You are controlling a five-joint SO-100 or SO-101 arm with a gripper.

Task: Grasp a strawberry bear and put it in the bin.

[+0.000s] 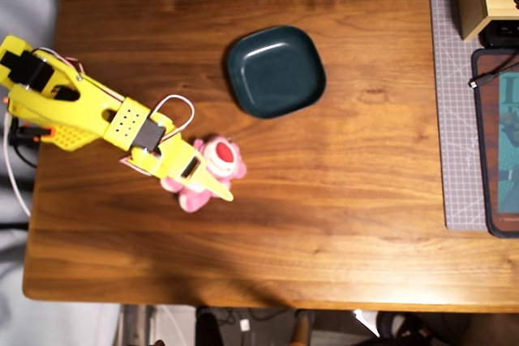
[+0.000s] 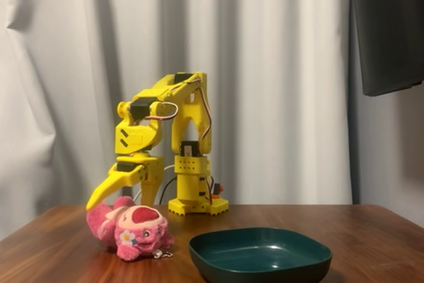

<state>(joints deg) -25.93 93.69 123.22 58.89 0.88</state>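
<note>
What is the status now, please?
Gripper open, low over the strawberry bear. Bear on the table, not grasped. Bin empty, path clear.

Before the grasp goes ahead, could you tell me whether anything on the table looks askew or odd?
Only the strawberry bear: it lies tipped over on the wood rather than sitting upright. The bin sits flat and empty, and the pincer is open just above the bear.

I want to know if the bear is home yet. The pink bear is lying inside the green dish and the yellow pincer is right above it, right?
Not quite. The pink bear lies on the wooden table, apart from the green dish, which is empty. The overhead view shows it. The yellow pincer is right above the bear.
</note>
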